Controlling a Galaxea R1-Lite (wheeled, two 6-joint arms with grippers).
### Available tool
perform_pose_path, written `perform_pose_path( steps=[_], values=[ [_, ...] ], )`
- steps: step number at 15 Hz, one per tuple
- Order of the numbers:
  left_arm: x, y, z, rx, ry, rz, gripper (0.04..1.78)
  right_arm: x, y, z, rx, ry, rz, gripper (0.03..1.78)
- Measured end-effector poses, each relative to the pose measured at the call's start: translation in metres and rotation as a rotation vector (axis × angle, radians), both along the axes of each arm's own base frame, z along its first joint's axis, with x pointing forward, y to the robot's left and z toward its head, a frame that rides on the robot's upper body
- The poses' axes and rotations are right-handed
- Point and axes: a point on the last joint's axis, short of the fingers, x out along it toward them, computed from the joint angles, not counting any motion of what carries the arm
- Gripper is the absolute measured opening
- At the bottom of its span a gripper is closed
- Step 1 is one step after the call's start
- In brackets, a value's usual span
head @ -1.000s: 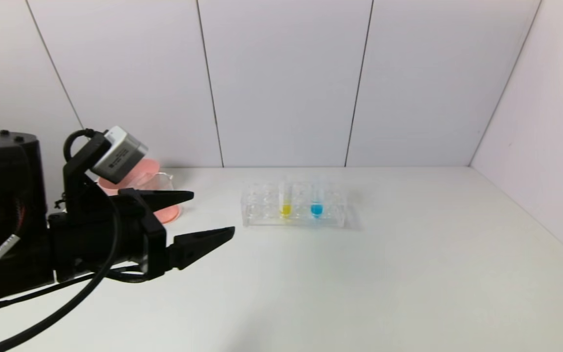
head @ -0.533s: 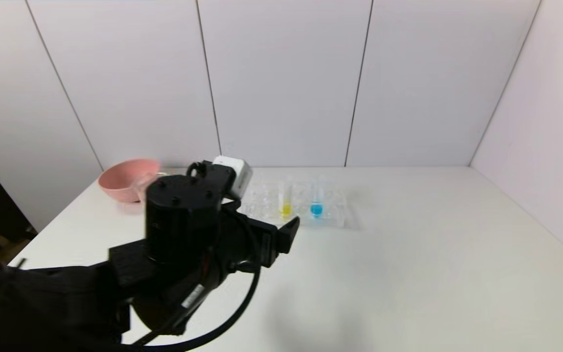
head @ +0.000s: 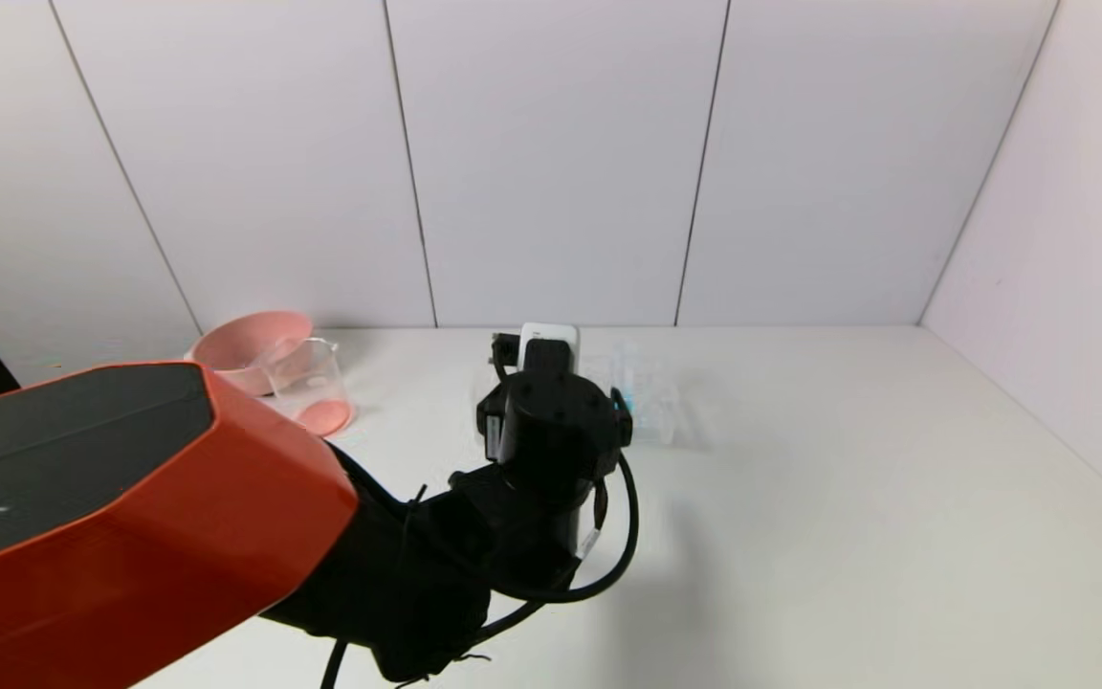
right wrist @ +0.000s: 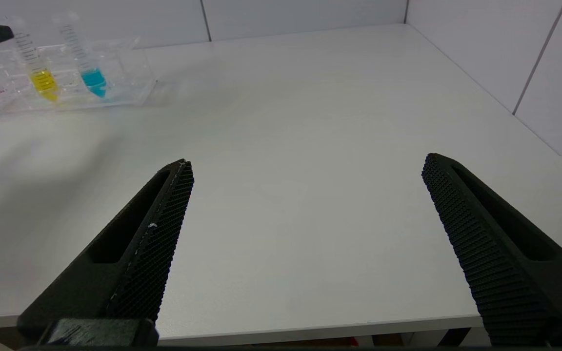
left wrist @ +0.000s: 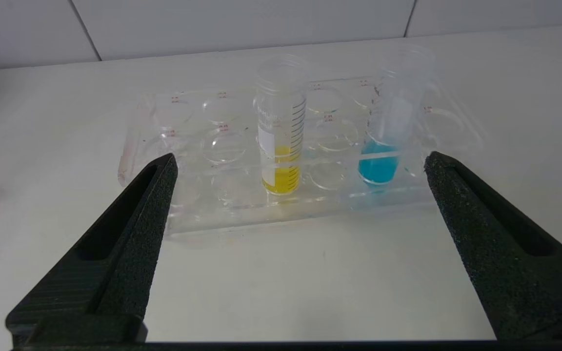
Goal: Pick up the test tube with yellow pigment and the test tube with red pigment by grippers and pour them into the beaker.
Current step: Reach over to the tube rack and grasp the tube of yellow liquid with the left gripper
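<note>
Nothing has been poured yet. The left hand (left wrist: 298, 163) sits low in the left wrist frame, its ribbed black fingers (left wrist: 137, 229) spread wide and holding nothing, aimed at the yellow tube (left wrist: 281, 126) standing upright mid-frame in a clear plastic rack (left wrist: 222, 207) beside a blue tube (left wrist: 388, 126). No red tube shows. The glass beaker (head: 310, 375) stands at the head view's left, against a pink bowl (head: 240, 343) on the smooth white counter (head: 848, 517). The right hand (right wrist: 305, 168) hangs open and empty over the counter edge. Grasping, lifting and pouring all remain.
</note>
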Motion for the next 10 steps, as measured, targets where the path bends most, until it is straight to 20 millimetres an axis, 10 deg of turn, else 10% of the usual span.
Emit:
perform_pose_path(
  steps=[10],
  values=[
    [0.059, -0.004, -0.021, 0.019, -0.057, 0.049, 1.76, 0.000, 0.000, 0.000, 0.000, 0.000, 0.000, 1.71]
  ],
)
